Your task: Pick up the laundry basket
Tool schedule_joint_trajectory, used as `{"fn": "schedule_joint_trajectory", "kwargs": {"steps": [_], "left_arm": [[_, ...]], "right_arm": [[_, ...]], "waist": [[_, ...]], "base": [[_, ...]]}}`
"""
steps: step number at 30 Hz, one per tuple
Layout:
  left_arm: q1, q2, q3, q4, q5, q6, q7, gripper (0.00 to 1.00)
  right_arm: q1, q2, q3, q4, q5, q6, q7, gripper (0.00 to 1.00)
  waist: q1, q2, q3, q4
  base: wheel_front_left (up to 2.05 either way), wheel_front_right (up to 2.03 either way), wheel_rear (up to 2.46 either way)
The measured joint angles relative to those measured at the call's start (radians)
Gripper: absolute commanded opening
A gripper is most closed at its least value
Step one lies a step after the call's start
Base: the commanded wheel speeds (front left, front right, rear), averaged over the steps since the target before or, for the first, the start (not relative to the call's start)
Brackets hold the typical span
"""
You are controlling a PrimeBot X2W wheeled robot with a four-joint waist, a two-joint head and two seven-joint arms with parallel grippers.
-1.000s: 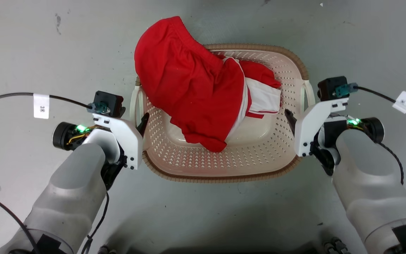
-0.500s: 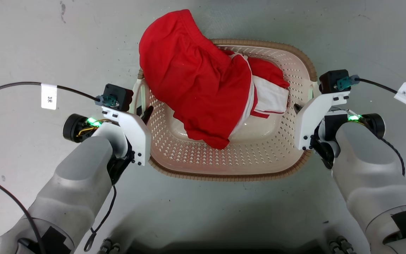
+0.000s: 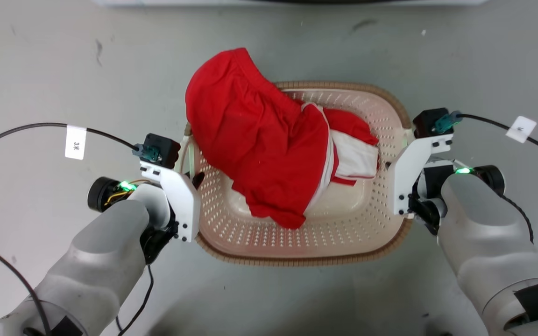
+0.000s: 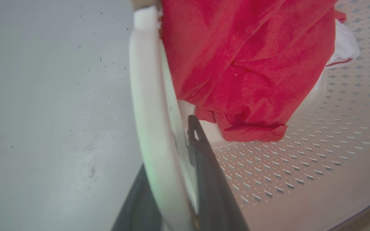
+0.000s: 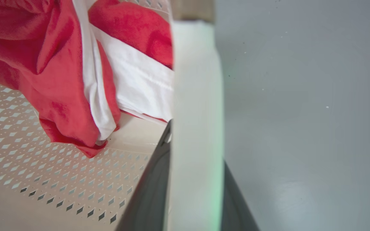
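1. Left gripper (image 3: 193, 179): two dark fingers closed on either side of the left white loop handle (image 4: 146, 96), pinching it.
2. Cream-beige perforated plastic laundry basket (image 3: 306, 261), brown braided-look rim: centre, between both grippers, above the grey concrete floor (image 3: 40, 70); contact with the floor cannot be told.
3. Contents: crumpled red cloth garment (image 3: 255, 154), spilling over the far-left rim; folded white-and-red cloth (image 3: 355, 156) touching its right side.
4. Right gripper (image 3: 392, 165): fingers clamped on the right white loop handle (image 5: 196, 96).

Head view: high above, facing steeply down at floor (image 3: 40, 70); whole basket (image 3: 343, 233) mid-frame, moderately near. Left wrist view: very near left handle (image 4: 146, 96), facing into basket. Right wrist view: very near right handle (image 5: 198, 112), mirrored. All three share red cloth (image 3: 255, 140), perforated basket inside.
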Motion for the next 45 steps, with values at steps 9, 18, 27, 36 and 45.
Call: {"fn": "schedule_joint_trajectory", "kwargs": {"steps": [9, 18, 27, 36, 45], "left_arm": [[0.045, 0.056, -0.096, -0.073, -0.131, 0.000, 0.115, 0.00], [0.082, 0.107, -0.163, -0.143, -0.241, 0.000, 0.251, 0.00], [0.133, 0.134, -0.187, -0.170, -0.318, 0.000, 0.328, 0.00], [0.206, 0.172, -0.202, -0.228, -0.396, 0.000, 0.491, 0.00], [0.229, 0.196, -0.207, -0.257, -0.431, 0.000, 0.574, 0.00]], "right_arm": [[0.046, 0.005, 0.043, 0.001, 0.010, 0.000, 0.156, 0.00], [0.093, 0.008, 0.118, -0.005, 0.082, 0.000, 0.310, 0.00], [0.152, 0.008, 0.181, -0.024, 0.154, -0.001, 0.410, 0.00], [0.227, 0.008, 0.281, -0.072, 0.224, -0.002, 0.549, 0.00], [0.243, 0.007, 0.336, -0.103, 0.283, -0.004, 0.651, 0.00]], "waist": [[0.0000, 0.0000, -0.159, -0.014], [-0.0001, 0.0000, -0.351, -0.019], [-0.0003, 0.0000, -0.548, -0.022], [-0.0004, 0.0000, -0.717, -0.028], [-0.0004, 0.0000, -0.809, -0.033]], "base": [[0.00, 0.00, 0.00], [0.00, 0.00, 0.00], [0.00, 0.00, 0.00], [0.00, 0.00, 0.00], [0.00, 0.00, 0.00]]}}
